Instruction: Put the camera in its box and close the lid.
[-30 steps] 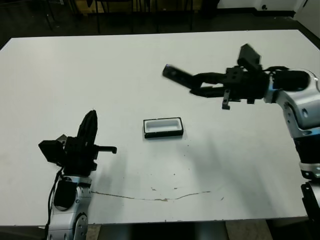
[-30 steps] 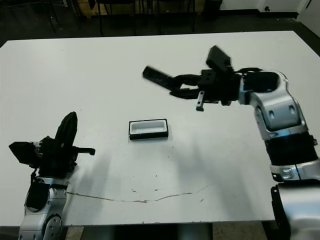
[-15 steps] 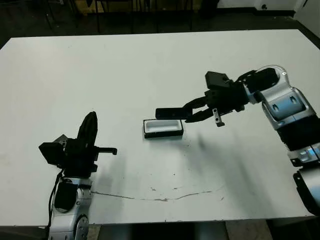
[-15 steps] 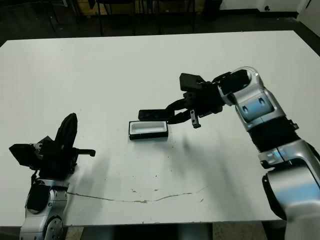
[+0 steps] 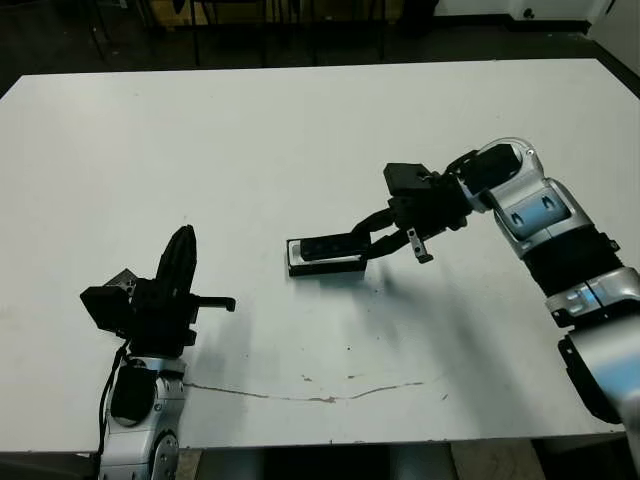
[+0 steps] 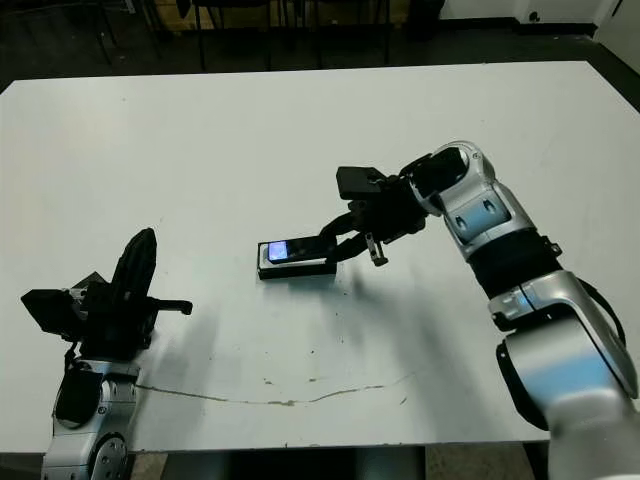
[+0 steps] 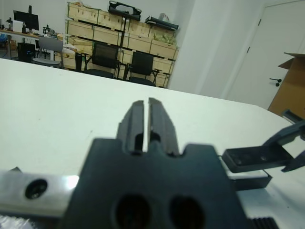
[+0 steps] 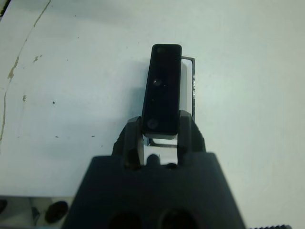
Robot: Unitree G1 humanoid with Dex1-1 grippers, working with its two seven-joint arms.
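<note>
Right gripper (image 5: 372,243) is pinching the camera (image 5: 328,247) by one short end — the bar sticks straight out past the fingertips, along the finger line. The box (image 5: 327,266) sits directly under the bar, on the far side of the fingertips from the wrist. Camera's long axis looks roughly parallel to the box's long axis.

Key relation: camera is over the box but not seated, as far as I can judge. In the right wrist view the camera (image 8: 163,88) covers most of the box (image 8: 188,90), with a strip of white lining showing down one long side only — so it looks offset sideways, or tilted, not centred. Next move likely needs a small lateral trim, then a drop.

Left gripper (image 5: 181,262) is pressed together, holding nothing, well apart from the box. The right arm is the one on the job.

View differences: the right eye view catches a purplish glint on the camera (image 6: 296,248)'s upper face, which the left eye lacks. The left wrist view shows it side-on — the bar looks to ride just above the box rim at its free end. No lid in any view.
</note>
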